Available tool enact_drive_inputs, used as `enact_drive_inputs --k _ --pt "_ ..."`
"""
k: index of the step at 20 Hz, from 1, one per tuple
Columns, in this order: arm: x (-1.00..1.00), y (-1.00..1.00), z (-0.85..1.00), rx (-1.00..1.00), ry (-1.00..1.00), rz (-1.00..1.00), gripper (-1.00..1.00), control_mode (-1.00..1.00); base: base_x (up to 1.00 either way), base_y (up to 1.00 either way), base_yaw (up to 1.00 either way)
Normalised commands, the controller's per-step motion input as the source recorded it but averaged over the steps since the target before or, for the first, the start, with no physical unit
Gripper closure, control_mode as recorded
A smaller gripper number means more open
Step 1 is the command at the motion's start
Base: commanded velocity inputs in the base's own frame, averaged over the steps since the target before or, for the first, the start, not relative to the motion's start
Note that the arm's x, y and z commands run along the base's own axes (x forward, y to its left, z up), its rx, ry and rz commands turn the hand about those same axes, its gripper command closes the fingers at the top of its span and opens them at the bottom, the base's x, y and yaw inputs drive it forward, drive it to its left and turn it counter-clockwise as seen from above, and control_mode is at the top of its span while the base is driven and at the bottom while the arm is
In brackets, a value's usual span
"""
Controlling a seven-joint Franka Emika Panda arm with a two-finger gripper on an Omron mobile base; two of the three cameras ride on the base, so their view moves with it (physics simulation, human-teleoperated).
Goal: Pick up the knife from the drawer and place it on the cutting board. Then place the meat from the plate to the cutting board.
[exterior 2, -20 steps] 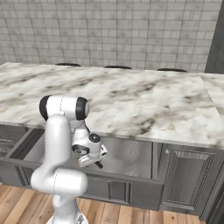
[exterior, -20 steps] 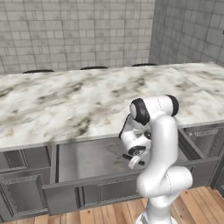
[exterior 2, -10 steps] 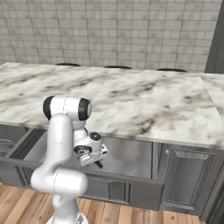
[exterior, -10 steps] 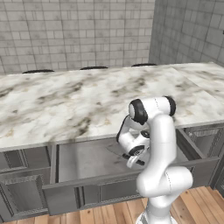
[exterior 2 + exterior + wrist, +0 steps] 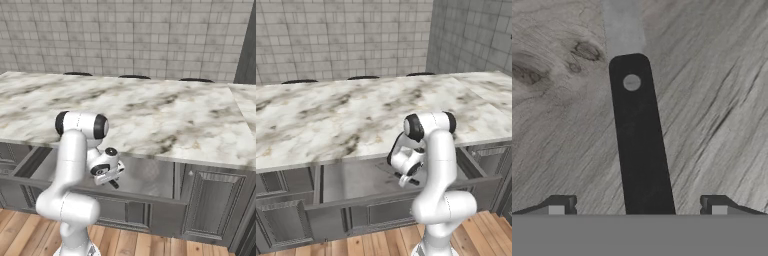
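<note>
So the hand (image 5: 637, 207) is wide open, one fingertip on each side of the knife (image 5: 639, 145), nothing grabbed yet. The knife lies flat on the floor of the open drawer (image 5: 356, 182), under the marble table (image 5: 356, 115), black handle nearest, blade running away. It looks stiff, light and thin, probably slippery at the steel. I'd pinch mid-handle, near the rivet.

White articulated arm (image 5: 438, 165) built of smooth, rounded, glossy segments, with black bands at the joints and a bulbous white base segment (image 5: 67, 207). Wrist section bears dark circular caps. Gripper (image 5: 637, 206) with two small dark finger tips (image 5: 559, 204), each carrying a pale square pad.
</note>
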Motion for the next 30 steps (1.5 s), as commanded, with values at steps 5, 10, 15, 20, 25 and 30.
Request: enact_drive_inputs --k 5,10,15,20,25,30 --pt "0.15 -0.02 -0.24 0.00 0.00 0.02 1.00 -1.00 0.00 0.00 0.00" --pt "-0.16 0.00 -0.48 0.00 0.00 0.00 1.00 -1.00 0.00 0.00 0.00" --pt "-0.36 0.05 -0.13 0.00 0.00 0.00 1.00 -1.00 0.00 0.00 0.00" --pt "-0.34 0.00 0.20 0.00 0.00 0.00 1.00 -1.00 0.00 0.00 0.00" --pt "-0.19 0.00 0.38 0.00 0.00 0.10 1.00 -1.00 0.00 0.00 0.00" --pt "-0.11 0.00 0.31 0.00 0.00 0.20 1.00 -1.00 0.00 0.00 0.00"
